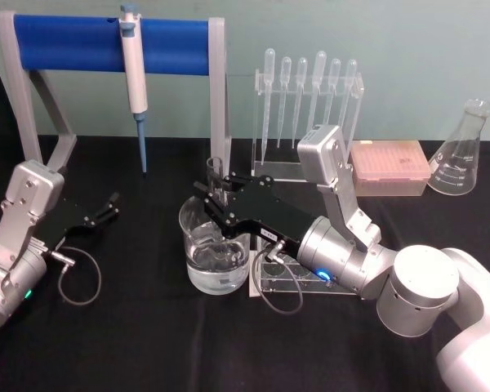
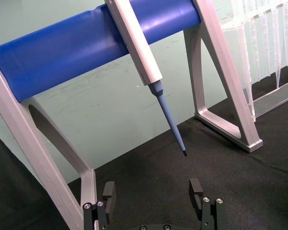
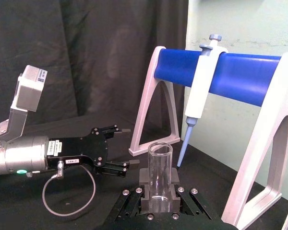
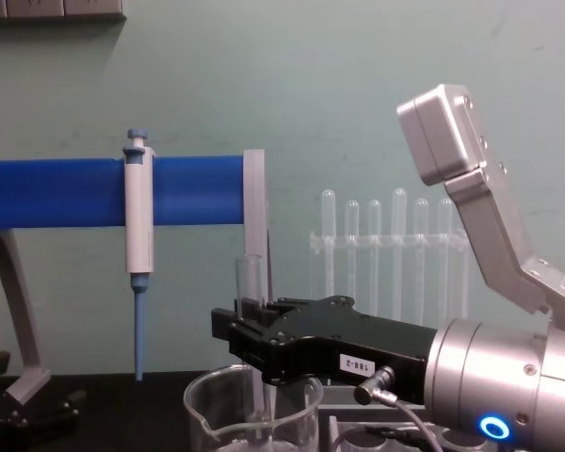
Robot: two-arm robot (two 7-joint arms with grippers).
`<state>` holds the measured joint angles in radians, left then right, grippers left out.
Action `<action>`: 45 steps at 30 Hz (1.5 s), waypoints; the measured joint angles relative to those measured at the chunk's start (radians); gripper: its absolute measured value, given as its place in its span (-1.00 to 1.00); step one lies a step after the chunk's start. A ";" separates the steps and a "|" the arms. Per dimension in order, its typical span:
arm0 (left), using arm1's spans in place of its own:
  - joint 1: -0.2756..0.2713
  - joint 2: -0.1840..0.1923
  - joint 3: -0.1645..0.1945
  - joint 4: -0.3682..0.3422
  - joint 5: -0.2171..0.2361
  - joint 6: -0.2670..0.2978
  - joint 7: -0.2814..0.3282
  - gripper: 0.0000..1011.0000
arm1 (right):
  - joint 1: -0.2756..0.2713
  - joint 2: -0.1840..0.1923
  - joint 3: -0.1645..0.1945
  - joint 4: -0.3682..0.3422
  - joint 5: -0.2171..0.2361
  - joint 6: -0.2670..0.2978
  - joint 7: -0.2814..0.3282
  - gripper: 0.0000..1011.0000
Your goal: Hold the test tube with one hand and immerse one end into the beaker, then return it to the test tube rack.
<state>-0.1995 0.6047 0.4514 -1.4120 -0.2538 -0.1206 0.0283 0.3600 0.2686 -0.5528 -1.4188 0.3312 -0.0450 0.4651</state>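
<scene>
My right gripper (image 1: 216,196) is shut on the test tube (image 1: 215,173), a clear glass tube held upright over the beaker (image 1: 215,245). The beaker is wide, holds some water and stands at the table's middle. From the side, the test tube (image 4: 251,282) drops past the gripper (image 4: 247,325) into the beaker (image 4: 207,414); I cannot tell whether its tip touches the water. The right wrist view has the tube (image 3: 160,167) clamped between the pads (image 3: 143,196). My left gripper (image 1: 106,208) rests open at the table's left, its fingers (image 2: 109,194) spread apart with nothing between them.
A stand with a blue bar (image 1: 106,41) carries a hanging micropipette (image 1: 133,73) at the back left. A rack of plastic pipettes (image 1: 310,106), a pink tip box (image 1: 389,166) and a conical flask (image 1: 461,155) line the back right. A clear acrylic rack (image 1: 290,278) lies under my right wrist.
</scene>
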 joint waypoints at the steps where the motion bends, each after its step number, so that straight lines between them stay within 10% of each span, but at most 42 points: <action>1: 0.000 0.000 0.000 0.000 0.000 0.000 0.000 0.98 | 0.000 0.000 0.000 0.000 0.000 0.000 0.000 -0.55; 45: 0.000 0.000 0.000 0.000 0.000 0.000 0.000 0.98 | 0.000 0.000 0.000 0.000 0.000 0.000 0.000 -0.55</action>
<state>-0.1995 0.6047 0.4514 -1.4120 -0.2539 -0.1206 0.0283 0.3600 0.2686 -0.5528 -1.4188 0.3312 -0.0451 0.4650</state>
